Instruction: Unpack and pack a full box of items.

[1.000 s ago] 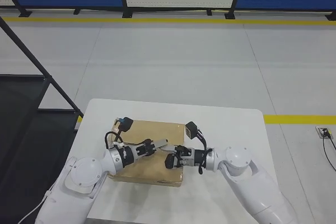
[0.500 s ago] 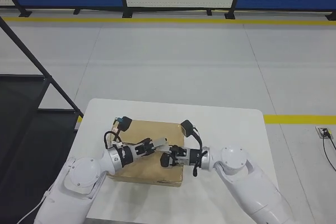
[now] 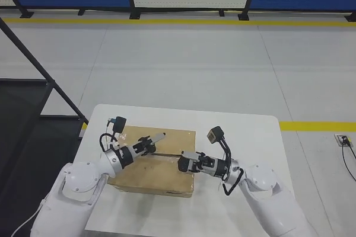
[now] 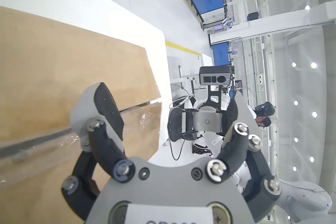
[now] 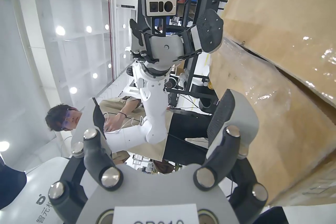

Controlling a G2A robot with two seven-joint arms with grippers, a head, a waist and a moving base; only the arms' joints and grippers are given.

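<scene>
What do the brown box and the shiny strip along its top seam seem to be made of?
The brown rectangular box looks like matte cardboard: dull tan faces, folded flaps. The shiny strip along its seam is probably clear plastic tape: wrinkled, glinting, brown showing through.

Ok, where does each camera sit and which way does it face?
Top view: above the arms, looking down at the table, the box and both arms.
Left wrist view: behind the left gripper, facing along the box top toward the right gripper.
Right wrist view: behind the right gripper, facing the left one across the box.
Both wrist views share the box's taped seam.
</scene>
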